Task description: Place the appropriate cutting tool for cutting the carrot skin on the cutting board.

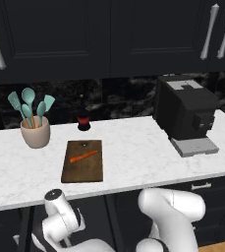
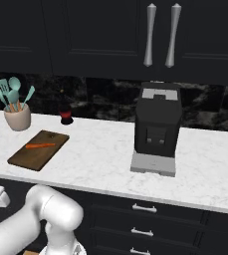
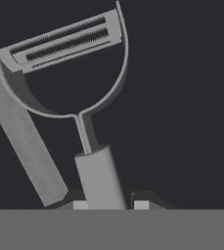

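Silver peeler (image 3: 91,161) gripped in the robot's pincer (image 3: 111,202), below the bench (image 1: 133,152).

Its handle sits clamped between the dark fingertips, loop head pointing away; the cutting board (image 1: 83,167), carrying the carrot (image 1: 83,156), lies near the utensil crock (image 1: 35,132). Best raised clear of the bench edge, then lowered flat beside the carrot before the fingers part.

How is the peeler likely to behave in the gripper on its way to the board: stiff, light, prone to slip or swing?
The peeler looks rigid: thin straight neck, loop head keeping its shape. Probably light, since it is slim. Its handle looks round and smooth, so it might twist or slip between the fingertips of the gripper. The carrot already lies on the board, so a sloppy drop could nudge it.
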You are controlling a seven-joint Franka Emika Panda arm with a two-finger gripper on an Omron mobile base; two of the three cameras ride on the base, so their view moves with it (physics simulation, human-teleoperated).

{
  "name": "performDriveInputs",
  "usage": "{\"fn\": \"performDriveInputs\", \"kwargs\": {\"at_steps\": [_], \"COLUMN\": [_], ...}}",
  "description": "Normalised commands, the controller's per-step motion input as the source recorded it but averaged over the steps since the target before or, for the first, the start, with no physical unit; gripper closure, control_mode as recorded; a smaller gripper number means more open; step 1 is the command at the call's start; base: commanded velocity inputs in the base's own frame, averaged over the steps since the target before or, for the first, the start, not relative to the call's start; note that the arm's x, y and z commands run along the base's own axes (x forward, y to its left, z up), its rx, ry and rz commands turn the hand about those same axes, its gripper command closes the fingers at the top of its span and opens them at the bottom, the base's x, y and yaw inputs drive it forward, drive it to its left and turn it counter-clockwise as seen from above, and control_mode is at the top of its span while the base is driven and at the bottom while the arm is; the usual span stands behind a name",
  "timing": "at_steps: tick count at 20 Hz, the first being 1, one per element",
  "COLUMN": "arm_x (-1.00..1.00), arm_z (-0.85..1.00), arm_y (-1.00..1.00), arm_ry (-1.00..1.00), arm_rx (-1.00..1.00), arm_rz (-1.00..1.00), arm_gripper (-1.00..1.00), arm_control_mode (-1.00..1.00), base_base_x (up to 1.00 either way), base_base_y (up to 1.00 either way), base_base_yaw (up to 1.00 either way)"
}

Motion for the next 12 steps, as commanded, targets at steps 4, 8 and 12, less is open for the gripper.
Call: {"fn": "performDriveInputs", "kwargs": {"at_steps": [4, 8, 12], "arm_x": [-0.59, -0.65, -0.64], "arm_z": [0.60, 0.70, 0.93], "arm_y": [-0.32, -0.33, -0.20], "arm_ry": [0.00, -0.01, -0.05], "arm_rx": [0.00, 0.00, 0.00], "arm_rz": [0.00, 0.00, 0.00], "arm_gripper": [1.00, 1.00, 1.00], "arm_control_mode": [-1.00, -1.00, -1.00], "base_base_x": [0.00, 0.00, 0.00], "base_base_y": [0.00, 0.00, 0.00], "base_base_yaw": [0.00, 0.00, 0.00]}}
